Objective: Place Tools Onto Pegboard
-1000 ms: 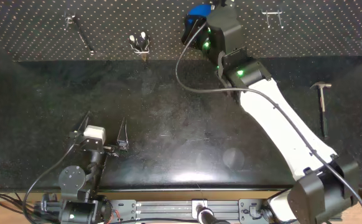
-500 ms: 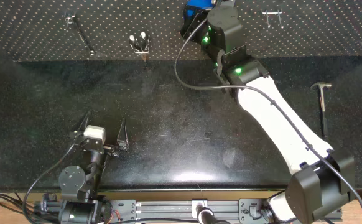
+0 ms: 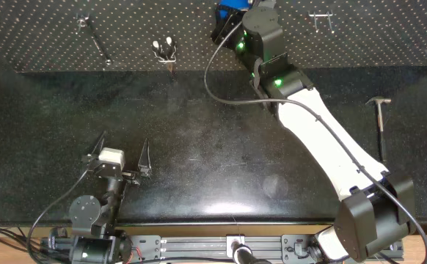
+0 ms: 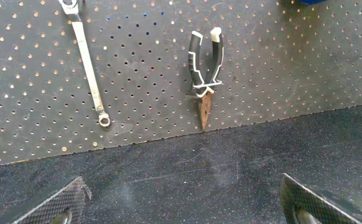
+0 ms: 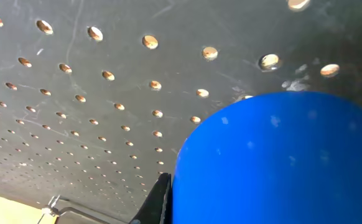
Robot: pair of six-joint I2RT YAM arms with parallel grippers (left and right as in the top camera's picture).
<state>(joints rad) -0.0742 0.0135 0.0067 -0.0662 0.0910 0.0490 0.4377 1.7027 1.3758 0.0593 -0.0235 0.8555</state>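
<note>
Blue tool [image 3: 232,12] held high against the pegboard [image 3: 37,37] near the middle of its upper part, in the right gripper [image 3: 232,22]; in the right wrist view the tool's rounded blue body [image 5: 280,162] lies close to the perforated panel, one dark finger [image 5: 159,199] against its side, so the gripper reads as closed on it. Step in hand, by judgement: hanging this tool; whether it has caught on a peg cannot be told. Next move calls for settling it onto a peg or hole before the fingers part, as an early release would drop it. Already hung: wrench [image 4: 89,68] and pliers [image 4: 204,68], well apart; bare hook [image 3: 321,20] at right. Hammer [image 3: 380,121] lies on the table [image 3: 221,147], yet to be placed. Left gripper [image 3: 122,152] low near its base, fingers spread wide, holding nothing.
</note>
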